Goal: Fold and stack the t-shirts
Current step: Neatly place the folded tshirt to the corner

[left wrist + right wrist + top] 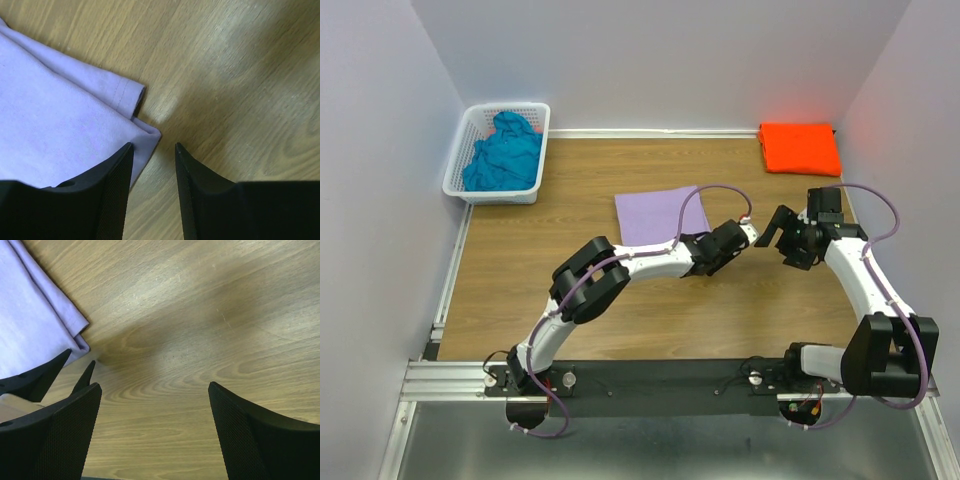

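The purple shirt [660, 215] lies folded mid-table, and it looks soft and limp. I'd pinch its 4 o'clock corner, where the left gripper [154, 146] hovers with its fingers slightly apart. The right gripper [154, 386], at the shirt's 3 o'clock, gapes wide and empty.

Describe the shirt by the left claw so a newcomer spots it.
On the wooden table, near its middle, lies the lavender t-shirt, folded into a flat rectangle, the left claw at its near right corner. It is the only purple one: the orange t-shirt sits folded in the far right corner, the teal t-shirt bunched in the white basket.
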### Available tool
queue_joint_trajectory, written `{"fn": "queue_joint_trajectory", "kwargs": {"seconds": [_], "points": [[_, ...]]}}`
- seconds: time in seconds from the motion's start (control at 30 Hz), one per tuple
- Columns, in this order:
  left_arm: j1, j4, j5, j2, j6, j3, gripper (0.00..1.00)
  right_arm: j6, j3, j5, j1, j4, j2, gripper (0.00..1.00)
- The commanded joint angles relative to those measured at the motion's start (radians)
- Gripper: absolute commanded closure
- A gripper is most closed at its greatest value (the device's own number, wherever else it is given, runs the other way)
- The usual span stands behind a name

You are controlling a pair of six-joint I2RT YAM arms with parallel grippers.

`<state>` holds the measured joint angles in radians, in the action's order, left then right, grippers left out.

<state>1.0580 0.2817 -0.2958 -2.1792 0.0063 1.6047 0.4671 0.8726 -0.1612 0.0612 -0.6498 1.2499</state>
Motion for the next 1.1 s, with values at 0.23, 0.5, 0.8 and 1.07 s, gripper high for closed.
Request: {"fn": "queue_joint_trajectory", "kwargs": {"seconds": [0.23,0.5,0.8,1.07], "points": [[0.002,0.007,-0.086,-0.065,-0.002,0.003,0.59,-0.030,0.006,-0.054,0.008,-0.010,0.023,0.06],[0.000,-0.012,-0.083,-0.079,-0.002,-0.003,0.88,-0.027,-0.011,-0.103,0.008,0.013,0.043,0.06],[-0.012,-0.087,-0.030,0.068,-0.048,-0.104,1.00,0.087,-0.063,-0.267,0.008,0.165,0.115,0.06],[-0.046,-0.139,0.018,0.156,-0.091,-0.176,1.00,0.191,-0.035,-0.342,0.008,0.340,0.255,0.08]]}}
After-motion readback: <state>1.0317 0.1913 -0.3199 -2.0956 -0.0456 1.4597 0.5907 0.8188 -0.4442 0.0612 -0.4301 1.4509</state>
